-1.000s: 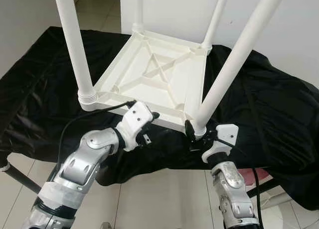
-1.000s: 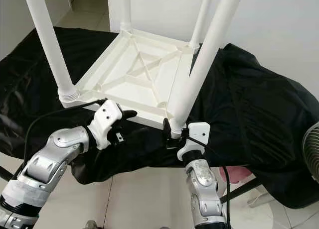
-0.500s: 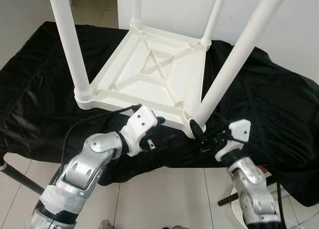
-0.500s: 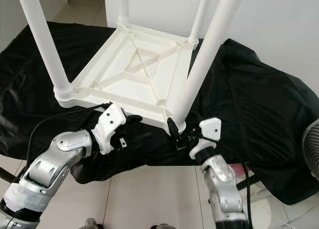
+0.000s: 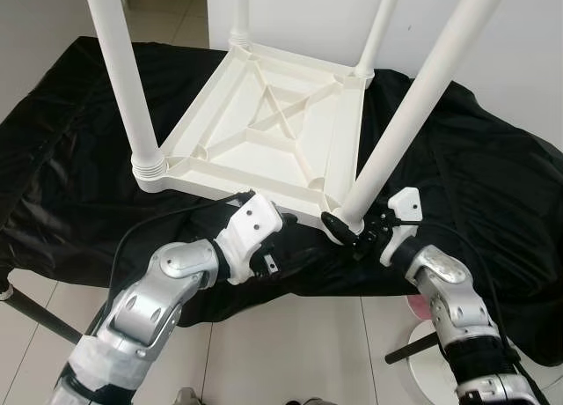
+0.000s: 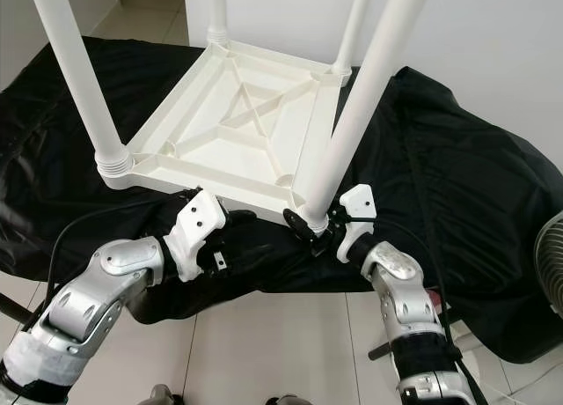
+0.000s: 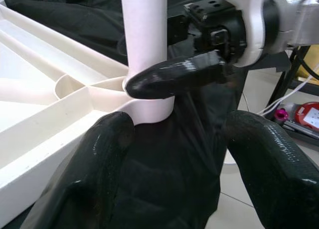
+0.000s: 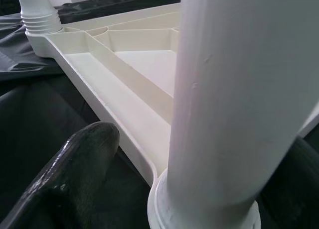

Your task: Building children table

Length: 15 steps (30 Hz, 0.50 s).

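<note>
at the near table leg (image 5: 400, 128), right gripper (image 5: 345, 231) now is open around its base; left gripper (image 5: 264, 246) gapes nearby.

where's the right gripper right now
The right gripper is at the base of the near right table leg, at the upturned white tabletop's front corner, one finger on each side of the leg.
</note>
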Available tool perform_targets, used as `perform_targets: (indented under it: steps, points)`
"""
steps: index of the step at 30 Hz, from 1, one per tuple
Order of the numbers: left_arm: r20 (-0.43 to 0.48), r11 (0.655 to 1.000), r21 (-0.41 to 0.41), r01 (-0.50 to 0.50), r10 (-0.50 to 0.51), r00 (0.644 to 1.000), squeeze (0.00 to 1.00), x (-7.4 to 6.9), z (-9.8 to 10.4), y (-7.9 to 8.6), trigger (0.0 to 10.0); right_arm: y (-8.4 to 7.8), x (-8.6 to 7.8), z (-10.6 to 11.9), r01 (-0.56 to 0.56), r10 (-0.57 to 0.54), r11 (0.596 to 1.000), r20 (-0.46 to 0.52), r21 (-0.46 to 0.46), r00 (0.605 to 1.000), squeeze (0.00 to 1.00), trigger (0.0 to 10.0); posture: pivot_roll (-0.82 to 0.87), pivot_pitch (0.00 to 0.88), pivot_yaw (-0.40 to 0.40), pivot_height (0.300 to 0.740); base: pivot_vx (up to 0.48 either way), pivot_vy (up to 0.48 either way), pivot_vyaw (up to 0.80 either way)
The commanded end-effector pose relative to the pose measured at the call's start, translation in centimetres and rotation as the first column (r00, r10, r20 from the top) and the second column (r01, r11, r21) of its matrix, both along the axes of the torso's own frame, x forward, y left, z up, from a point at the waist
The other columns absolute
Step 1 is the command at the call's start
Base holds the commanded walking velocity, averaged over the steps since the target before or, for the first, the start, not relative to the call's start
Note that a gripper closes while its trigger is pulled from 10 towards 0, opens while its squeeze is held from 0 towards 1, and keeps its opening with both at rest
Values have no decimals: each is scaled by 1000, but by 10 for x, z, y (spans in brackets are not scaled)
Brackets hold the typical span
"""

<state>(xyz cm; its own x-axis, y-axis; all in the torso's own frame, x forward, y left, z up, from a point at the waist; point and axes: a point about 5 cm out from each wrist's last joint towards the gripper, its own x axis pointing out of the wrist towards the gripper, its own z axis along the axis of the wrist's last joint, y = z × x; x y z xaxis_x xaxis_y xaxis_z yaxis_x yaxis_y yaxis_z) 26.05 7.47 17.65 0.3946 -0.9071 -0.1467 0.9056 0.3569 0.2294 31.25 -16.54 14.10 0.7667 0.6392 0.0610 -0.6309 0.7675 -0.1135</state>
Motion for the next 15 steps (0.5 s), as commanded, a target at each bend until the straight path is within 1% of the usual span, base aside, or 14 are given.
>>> perform_targets:
  steps: [1,2,5,6,7,12,15]
  points:
    - [-5,1000,5,19,-19,1000,0,-4,0,-1,10000,0,3,-5,-29,29,999,-22,-17,999,0,7412,53,93,-88,740,0,0,0]
    - [-6,1000,6,18,-18,1000,0,-4,0,0,10000,1,5,-6,-38,37,999,-28,-16,999,0,4980,53,91,-85,740,0,0,0]
    - [-7,1000,6,18,-18,1000,0,-4,0,0,10000,2,7,-6,-53,52,998,-33,-19,998,0,4980,53,88,-82,740,0,0,0]
    - [-9,1000,11,25,-25,1000,0,-4,-1,0,10000,3,11,-6,-62,61,998,-30,-26,998,0,3098,49,82,-71,740,0,0,0]
    - [-10,999,13,32,-32,999,0,-4,0,-2,10000,3,13,-5,-68,67,997,-27,-26,997,0,0,48,83,-67,740,0,0,0]
    - [-6,999,15,41,-41,999,0,-3,1,-5,10000,0,16,-7,-62,61,997,-26,-37,998,0,0,46,86,-63,740,0,0,0]
    - [-13,999,8,49,-48,999,0,-5,1,-7,10000,-2,12,-14,-62,60,998,-45,-29,997,0,0,37,89,-56,740,0,0,0]
